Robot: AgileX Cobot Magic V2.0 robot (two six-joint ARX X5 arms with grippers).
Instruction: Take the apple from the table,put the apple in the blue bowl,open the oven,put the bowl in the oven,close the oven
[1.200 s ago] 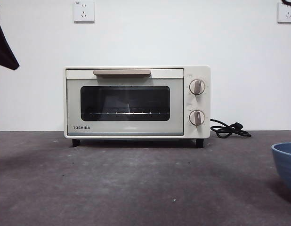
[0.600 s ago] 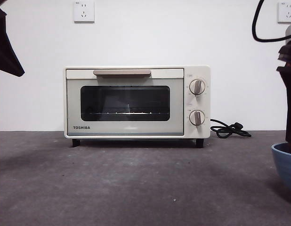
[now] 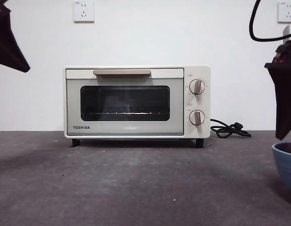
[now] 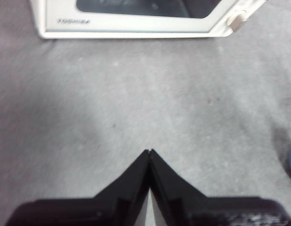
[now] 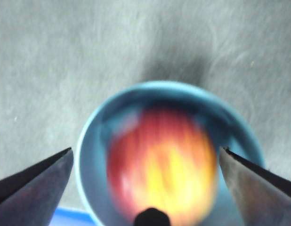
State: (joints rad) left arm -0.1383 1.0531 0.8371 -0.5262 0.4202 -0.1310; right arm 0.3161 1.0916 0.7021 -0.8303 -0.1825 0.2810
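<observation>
Right gripper (image 5: 145, 188): jaws spread wide, above the blue bowl (image 5: 89, 141), empty. Apple (image 5: 162, 165): inside the bowl. Left gripper (image 4: 149, 153): pressed shut, before the closed oven (image 3: 136, 101). Risk: a low-hanging jaw catching the bowl rim, tipping it.

Right end effector (image 5: 145, 155) spread wide, pointing down; left end effector (image 4: 150, 151) pressed together (raised).

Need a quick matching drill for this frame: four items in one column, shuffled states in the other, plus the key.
1. apple
2. oven
3. left end effector
4. right end effector

A. shut, holding nothing
B. open, above the blue bowl
C. door closed
D. lying in the bowl

Pairs: 1-D, 2-C, 3-A, 4-B
</observation>
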